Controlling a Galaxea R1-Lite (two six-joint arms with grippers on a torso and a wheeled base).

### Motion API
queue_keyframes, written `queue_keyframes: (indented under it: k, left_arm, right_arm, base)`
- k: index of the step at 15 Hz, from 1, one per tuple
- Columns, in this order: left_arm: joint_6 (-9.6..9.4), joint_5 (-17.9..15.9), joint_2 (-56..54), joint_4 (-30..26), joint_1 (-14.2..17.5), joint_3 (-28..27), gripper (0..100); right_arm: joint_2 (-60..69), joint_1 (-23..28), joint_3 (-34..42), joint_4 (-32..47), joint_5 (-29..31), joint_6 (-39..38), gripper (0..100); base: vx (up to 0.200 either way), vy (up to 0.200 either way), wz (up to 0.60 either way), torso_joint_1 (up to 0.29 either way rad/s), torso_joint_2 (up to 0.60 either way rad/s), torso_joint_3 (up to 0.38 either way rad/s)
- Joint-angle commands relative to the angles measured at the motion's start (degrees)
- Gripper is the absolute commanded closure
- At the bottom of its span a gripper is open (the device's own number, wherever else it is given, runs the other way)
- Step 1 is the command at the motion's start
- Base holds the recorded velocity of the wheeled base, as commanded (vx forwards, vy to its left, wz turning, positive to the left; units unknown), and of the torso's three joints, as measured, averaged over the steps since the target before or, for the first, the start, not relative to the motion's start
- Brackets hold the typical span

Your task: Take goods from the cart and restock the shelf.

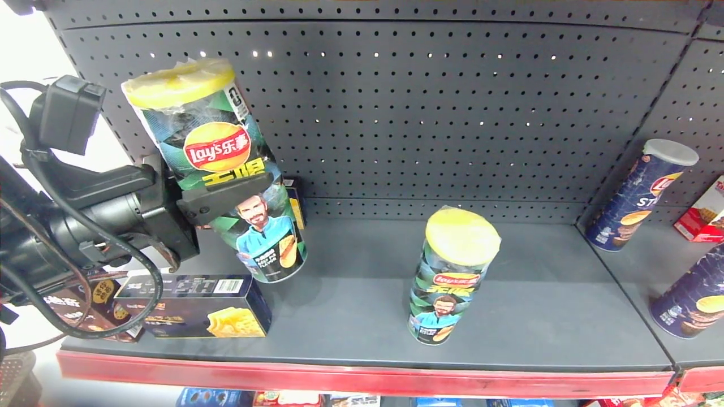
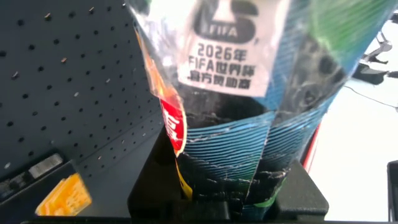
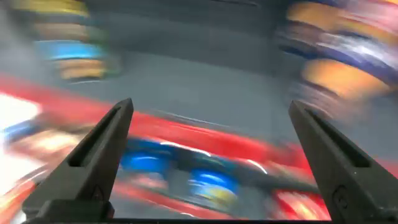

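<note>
While left hand (image 1: 235,206) clamps tilted chip can (image 1: 210,148) near snack box (image 1: 198,308), second can (image 1: 452,277) upright, right hand (image 3: 211,112) apart

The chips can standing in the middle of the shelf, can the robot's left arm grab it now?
Probably not yet. The left gripper is shut on a tilted chips can above the shelf's left end. Bare shelf leaves the way to the standing can free, but the grip is full.

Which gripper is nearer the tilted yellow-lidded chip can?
Left. The left gripper is clamped around the tilted can at the left end of the shelf. The right gripper is open, holding nothing, facing the shelf's red front edge.
</note>
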State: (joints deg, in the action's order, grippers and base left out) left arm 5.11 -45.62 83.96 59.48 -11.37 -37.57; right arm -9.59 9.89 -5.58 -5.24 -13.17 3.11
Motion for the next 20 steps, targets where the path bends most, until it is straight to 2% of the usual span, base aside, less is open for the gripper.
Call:
queue_keyframes:
  k: [1,4,10,12,13,14,15,16,19,20]
  left_arm:
    - [-0.01,0.0,-0.4,0.0,-0.2,0.4,100]
    - [-0.1,0.0,-0.3,0.0,-0.4,0.6,100]
    - [-0.36,-0.1,-1.3,-0.3,-0.8,2.1,100]
    - [-0.63,0.0,-4.0,-1.0,-5.4,4.3,100]
    - [-1.33,0.0,-4.0,-1.1,-7.9,4.3,100]
    - [-1.5,0.0,-4.0,-1.1,-8.3,4.3,100]
    - [-1.86,0.0,-3.4,-1.1,-11.1,3.9,100]
    - [-1.86,0.0,-2.9,-1.1,-11.9,3.9,100]
    - [-2.21,0.0,-0.7,-0.9,-11.7,3.5,100]
    - [-3.35,1.1,0.9,-0.9,-11.9,1.2,100]
  right_arm:
    - [3.9,1.6,5.6,1.4,12.1,0.8,0]
    - [3.9,1.7,5.5,5.7,14.7,-3.0,0]
    - [3.9,1.6,5.6,5.1,14.8,-3.2,0]
    - [3.9,1.6,5.6,5.1,14.8,-3.2,0]
    - [3.9,1.6,5.6,5.1,14.8,-3.2,0]
    - [3.9,1.6,5.6,5.1,14.8,-3.2,0]
    - [3.9,1.6,5.6,5.1,14.8,-3.2,0]
    - [3.9,1.6,5.6,5.1,14.8,-3.2,0]
    - [3.9,1.6,5.6,5.1,14.8,-3.2,0]
    - [3.9,1.6,5.6,5.1,14.8,-3.2,0]
  base:
    - [0.0,0.0,0.0,0.0,0.0,0.0]
    - [0.0,0.0,0.0,0.0,0.0,0.0]
    - [0.0,0.0,0.0,0.0,0.0,0.0]
    - [0.0,0.0,0.0,0.0,0.0,0.0]
    - [0.0,0.0,0.0,0.0,0.0,0.0]
    - [0.0,0.0,0.0,0.0,0.0,0.0]
    - [0.0,0.0,0.0,0.0,0.0,0.0]
    - [0.0,0.0,0.0,0.0,0.0,0.0]
    - [0.0,0.0,0.0,0.0,0.0,0.0]
    - [0.0,0.0,0.0,0.0,0.0,0.0]
